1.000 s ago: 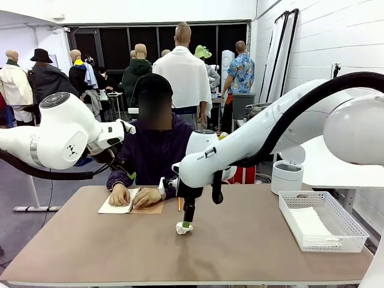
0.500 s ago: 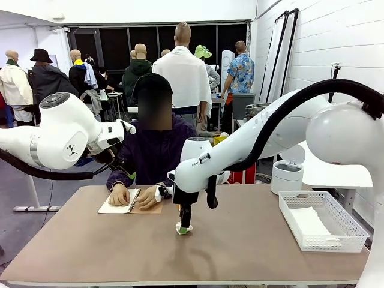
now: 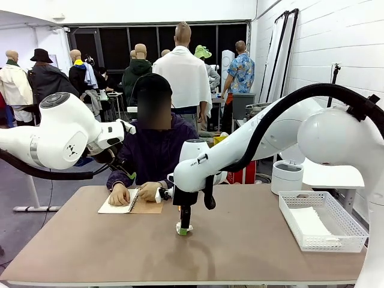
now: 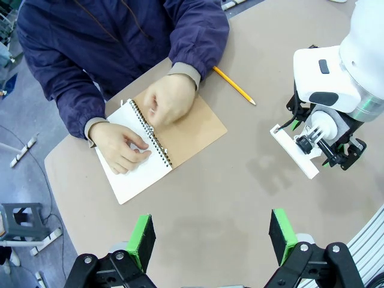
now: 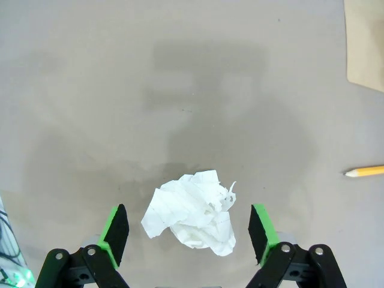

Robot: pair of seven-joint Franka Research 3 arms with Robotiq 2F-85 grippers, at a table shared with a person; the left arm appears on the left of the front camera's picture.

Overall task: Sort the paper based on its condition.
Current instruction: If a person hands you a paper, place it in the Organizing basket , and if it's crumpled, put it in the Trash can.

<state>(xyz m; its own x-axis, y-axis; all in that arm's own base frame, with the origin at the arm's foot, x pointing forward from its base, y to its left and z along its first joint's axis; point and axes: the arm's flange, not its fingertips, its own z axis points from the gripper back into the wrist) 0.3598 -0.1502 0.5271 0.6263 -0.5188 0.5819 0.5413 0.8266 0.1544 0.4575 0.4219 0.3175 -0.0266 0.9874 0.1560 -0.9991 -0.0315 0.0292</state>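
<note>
Crumpled paper [image 5: 192, 211] on table between wide-open right end effector [image 5: 191, 235] fingers, arm pointing straight down.

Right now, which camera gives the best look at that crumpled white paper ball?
The right wrist view: the crumpled white paper ball lies unobstructed between the open right gripper. The front view shows a small bit of it behind the fingers.

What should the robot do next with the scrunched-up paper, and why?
Probably lower the right tool a touch more and close it. Its green pads stand open on either side of the crumpled paper, which lies loose on the table, not yet gripped. Squeezing it would let the arm lift it away for sorting.
</note>
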